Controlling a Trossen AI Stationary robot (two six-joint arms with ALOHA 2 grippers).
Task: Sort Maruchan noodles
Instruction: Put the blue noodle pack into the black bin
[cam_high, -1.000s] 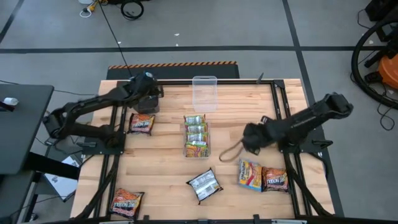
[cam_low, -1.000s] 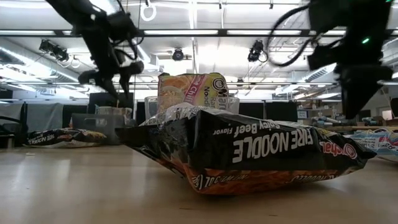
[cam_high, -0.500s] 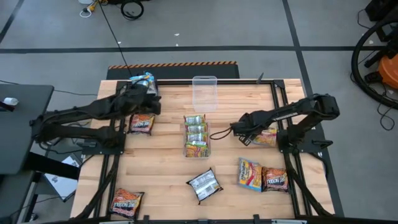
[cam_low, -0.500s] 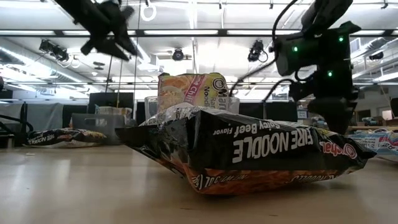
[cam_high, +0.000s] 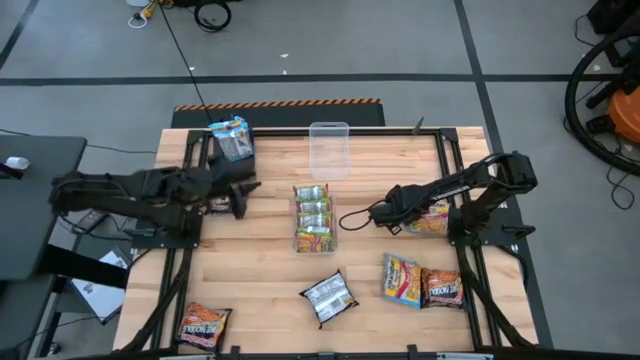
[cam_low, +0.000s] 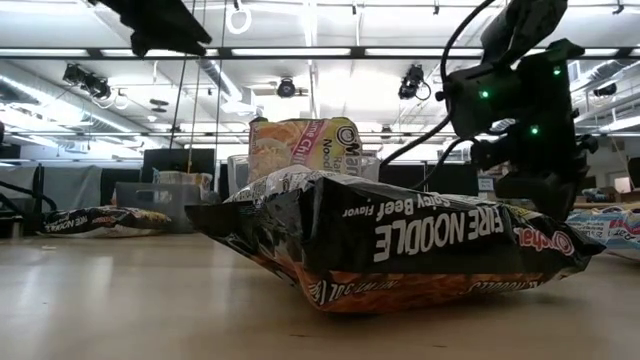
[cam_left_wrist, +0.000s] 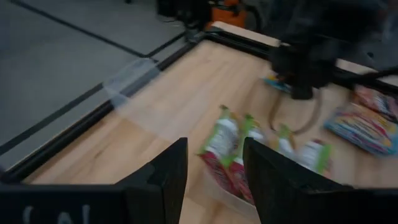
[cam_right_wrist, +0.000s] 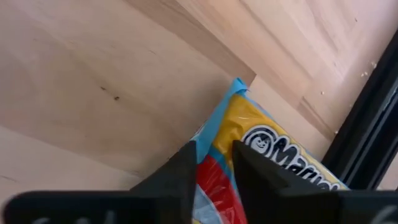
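Note:
My right gripper (cam_high: 385, 213) is down at the right of the table, closing on a yellow Maruchan packet (cam_high: 432, 220) that lies flat there. My left gripper (cam_high: 243, 197) hangs open and empty above the table's left side, pointing toward the middle. A clear bin (cam_high: 315, 240) in the centre holds several yellow-green packets (cam_left_wrist: 227, 146). A pale blue-silver packet (cam_high: 230, 138) lies at the far left corner. A brown-orange packet (cam_high: 216, 204) peeks out from under the left arm. My right gripper is closing on the yellow packet's blue-and-red end (cam_right_wrist: 214, 165) between its two fingers, at the corner toward the table's middle. The fingers come steeply from above. The rest of the packet (cam_right_wrist: 273, 149) lies flat on the wood.
An empty clear bin (cam_high: 328, 150) stands at the far middle. Near the front edge lie a dark packet (cam_high: 328, 297), a yellow packet (cam_high: 400, 280), an orange one (cam_high: 443, 288) and a brown-orange one (cam_high: 203, 325). Black frame rails (cam_high: 452, 180) run along both table sides.
My left gripper has swung from the far left corner toward the table's near side and middle, rising and rolling; the blue-silver packet stays behind at that corner. My right gripper has gone down and a little toward the far edge, onto the yellow packet.

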